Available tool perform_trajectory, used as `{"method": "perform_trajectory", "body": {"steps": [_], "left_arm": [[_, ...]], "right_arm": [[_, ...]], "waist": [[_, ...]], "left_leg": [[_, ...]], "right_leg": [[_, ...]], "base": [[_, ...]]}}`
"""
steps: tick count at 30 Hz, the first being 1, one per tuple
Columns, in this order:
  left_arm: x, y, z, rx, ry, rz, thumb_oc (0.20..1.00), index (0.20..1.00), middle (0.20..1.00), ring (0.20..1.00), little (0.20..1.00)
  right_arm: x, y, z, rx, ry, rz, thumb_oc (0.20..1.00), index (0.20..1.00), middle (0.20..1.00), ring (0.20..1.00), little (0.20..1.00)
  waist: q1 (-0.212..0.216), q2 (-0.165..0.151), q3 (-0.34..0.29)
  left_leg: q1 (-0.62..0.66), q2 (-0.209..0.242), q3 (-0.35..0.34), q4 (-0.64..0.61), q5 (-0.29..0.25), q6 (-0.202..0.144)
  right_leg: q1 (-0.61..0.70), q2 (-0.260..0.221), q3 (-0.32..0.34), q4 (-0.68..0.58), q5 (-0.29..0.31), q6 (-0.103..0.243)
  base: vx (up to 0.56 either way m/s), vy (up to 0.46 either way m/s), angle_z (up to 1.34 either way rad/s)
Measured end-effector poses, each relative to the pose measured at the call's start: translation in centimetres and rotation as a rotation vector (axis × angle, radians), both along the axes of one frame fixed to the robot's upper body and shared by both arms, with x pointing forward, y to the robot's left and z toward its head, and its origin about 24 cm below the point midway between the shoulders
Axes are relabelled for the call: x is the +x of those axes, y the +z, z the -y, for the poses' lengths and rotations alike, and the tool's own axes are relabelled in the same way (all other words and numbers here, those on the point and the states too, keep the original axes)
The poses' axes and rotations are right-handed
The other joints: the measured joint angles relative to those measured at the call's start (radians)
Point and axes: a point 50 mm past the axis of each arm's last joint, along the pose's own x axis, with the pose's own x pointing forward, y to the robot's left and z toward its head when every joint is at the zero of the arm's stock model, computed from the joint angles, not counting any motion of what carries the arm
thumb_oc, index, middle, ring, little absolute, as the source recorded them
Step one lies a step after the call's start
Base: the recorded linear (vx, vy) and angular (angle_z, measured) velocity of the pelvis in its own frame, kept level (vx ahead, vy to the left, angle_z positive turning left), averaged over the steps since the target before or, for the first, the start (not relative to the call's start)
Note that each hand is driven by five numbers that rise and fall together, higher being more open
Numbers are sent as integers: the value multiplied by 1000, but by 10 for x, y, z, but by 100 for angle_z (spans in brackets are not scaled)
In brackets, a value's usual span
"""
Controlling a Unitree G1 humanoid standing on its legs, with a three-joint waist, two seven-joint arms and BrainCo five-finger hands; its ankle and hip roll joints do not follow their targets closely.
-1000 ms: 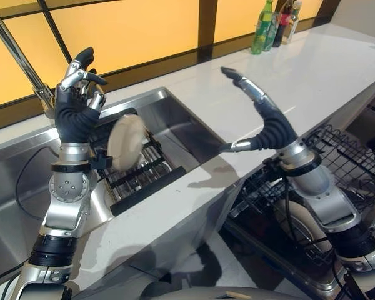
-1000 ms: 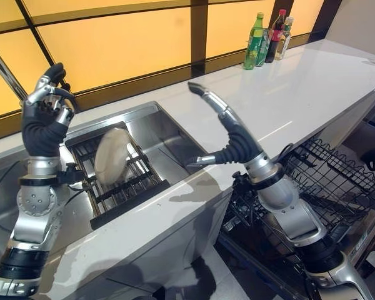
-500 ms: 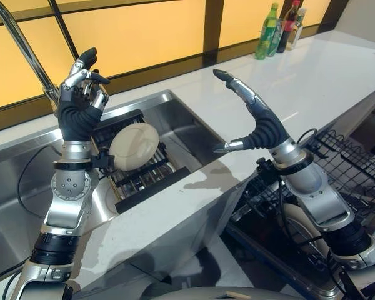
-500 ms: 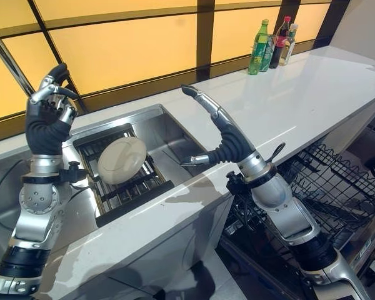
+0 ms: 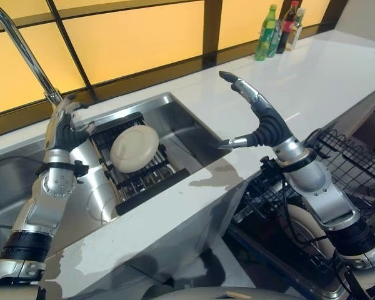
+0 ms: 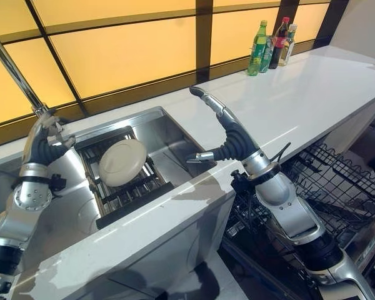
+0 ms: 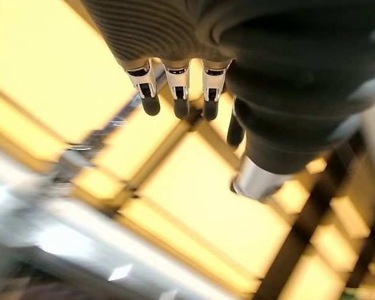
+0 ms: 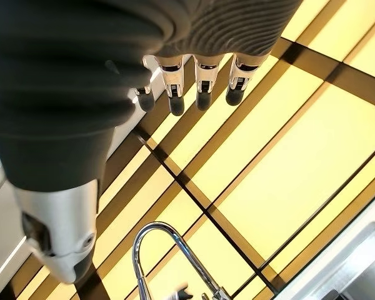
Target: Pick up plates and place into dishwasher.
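left hand [image 5: 61,128]: fingers loosely curled, holding nothing; has dropped from its raised pose to just beside the tap [image 5: 19,47]. right hand [image 5: 262,122]: fingers straight and spread, raised over the counter [image 5: 312,75]. plate [image 5: 134,147]: has tipped back to lean low on the sink rack [image 5: 147,178], ungrasped. pick-up not begun; dishwasher basket [image 5: 353,165] waits.

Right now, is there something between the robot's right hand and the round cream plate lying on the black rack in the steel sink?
Nothing visible stands between them. The right hand is raised, fingers straight, above the white counter's front edge; the round cream plate lies uncovered on the black rack in the steel sink.
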Motion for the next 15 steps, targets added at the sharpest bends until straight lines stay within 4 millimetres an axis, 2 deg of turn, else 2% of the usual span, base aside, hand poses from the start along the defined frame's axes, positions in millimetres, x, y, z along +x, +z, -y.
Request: {"method": "perform_trajectory", "body": {"steps": [5,11,15], "left_arm": [[1,-28,19,-19,-99,-205,1000,1000,1000,1000,1000],[-1,-40,27,-22,-151,-298,1000,1000,1000,1000,1000],[-4,-47,28,-21,-156,-340,1000,1000,1000,1000,1000]], "right_arm": [[4,-4,3,-4,-31,-31,1000,1000,1000,1000,1000],[2,-20,9,0,-73,-100,1000,1000,1000,1000,1000],[2,-22,12,3,-90,-110,1000,1000,1000,1000,1000]], "waist": [[16,0,1],[6,5,15],[-13,15,39]], "left_leg": [[0,-1,0,-2,0,0],[0,-2,2,-20,7,2],[1,-3,3,-24,7,2]], "right_leg": [[-1,-2,0,0,-1,1],[-2,-4,0,0,-3,3],[-5,-5,1,0,-4,4]], "base": [[45,29,1],[11,9,0],[31,-9,0]]}}
